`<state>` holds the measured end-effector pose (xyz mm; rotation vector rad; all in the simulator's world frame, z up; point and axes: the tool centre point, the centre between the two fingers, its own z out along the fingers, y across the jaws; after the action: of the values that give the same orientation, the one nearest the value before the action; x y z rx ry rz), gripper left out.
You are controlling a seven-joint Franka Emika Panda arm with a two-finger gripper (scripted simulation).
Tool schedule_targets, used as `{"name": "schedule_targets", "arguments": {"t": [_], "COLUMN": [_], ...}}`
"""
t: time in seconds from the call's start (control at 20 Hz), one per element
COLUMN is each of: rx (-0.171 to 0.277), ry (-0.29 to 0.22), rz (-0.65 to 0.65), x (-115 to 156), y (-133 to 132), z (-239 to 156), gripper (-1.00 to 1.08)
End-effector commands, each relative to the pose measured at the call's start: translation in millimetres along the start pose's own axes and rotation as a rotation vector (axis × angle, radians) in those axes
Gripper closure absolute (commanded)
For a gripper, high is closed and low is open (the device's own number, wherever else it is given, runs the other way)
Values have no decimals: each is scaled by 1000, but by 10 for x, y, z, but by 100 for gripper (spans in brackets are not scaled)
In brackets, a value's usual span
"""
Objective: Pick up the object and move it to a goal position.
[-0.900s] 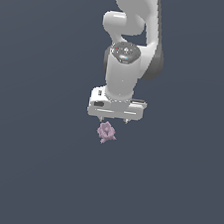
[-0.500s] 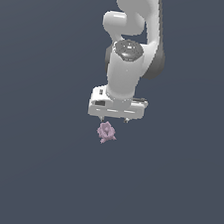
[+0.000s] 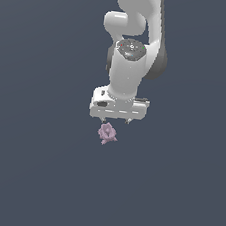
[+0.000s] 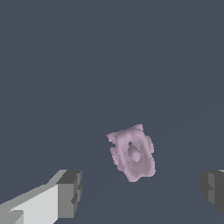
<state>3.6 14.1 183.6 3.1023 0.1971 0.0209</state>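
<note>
The white Panda gripper (image 3: 116, 120) hangs with its grey-padded fingers (image 4: 70, 194) spread wide, holding nothing; the small knobbly mauve-pink object (image 4: 132, 153) lies just below, between them.

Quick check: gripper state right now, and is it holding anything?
Gripper: open, holding nothing; the pink lumpy object lies between the spread fingers, untouched.
</note>
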Motion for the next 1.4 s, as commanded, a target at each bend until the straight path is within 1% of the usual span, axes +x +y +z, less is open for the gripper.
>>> {"name": "schedule_targets", "arguments": {"t": [0.0, 0.35, 0.9, 1.35], "rx": [1, 8, 28, 35], "ry": [-1, -4, -6, -6], "rz": [-11, -83, -254, -309], "x": [-8, -58, -216, -279], "y": [10, 65, 183, 215], "z": [36, 260, 780, 944], "gripper": [-92, -92, -92, -92]}}
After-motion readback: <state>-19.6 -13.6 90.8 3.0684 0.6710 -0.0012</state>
